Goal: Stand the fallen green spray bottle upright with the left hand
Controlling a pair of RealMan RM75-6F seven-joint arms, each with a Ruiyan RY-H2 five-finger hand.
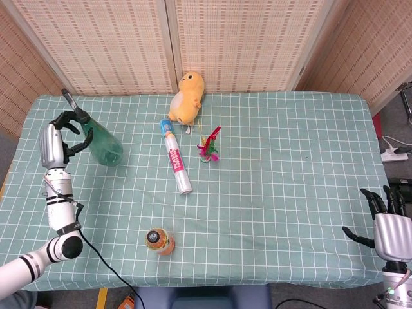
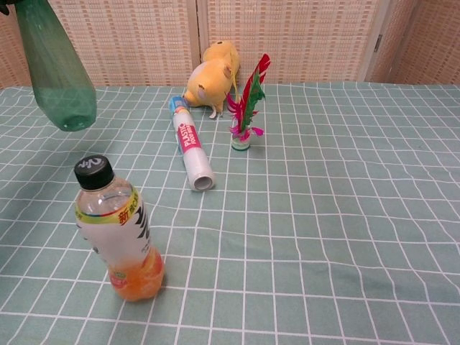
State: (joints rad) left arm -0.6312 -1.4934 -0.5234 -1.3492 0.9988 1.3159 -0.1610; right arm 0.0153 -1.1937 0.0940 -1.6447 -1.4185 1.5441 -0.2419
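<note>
The green spray bottle (image 1: 101, 145) hangs tilted at the far left of the table, its black nozzle up and its base swung toward the right. In the chest view the green spray bottle (image 2: 56, 75) is clear of the cloth, base lowest. My left hand (image 1: 56, 143) grips its neck from the left side. My right hand (image 1: 385, 226) hovers at the table's near right corner, fingers apart, holding nothing.
An orange drink bottle (image 1: 158, 241) stands near the front. A plastic wrap roll (image 1: 176, 164) lies mid-table, with a feathered shuttlecock (image 1: 208, 147) beside it and a yellow plush toy (image 1: 187, 98) behind. The green checked tablecloth (image 1: 290, 167) covers the table.
</note>
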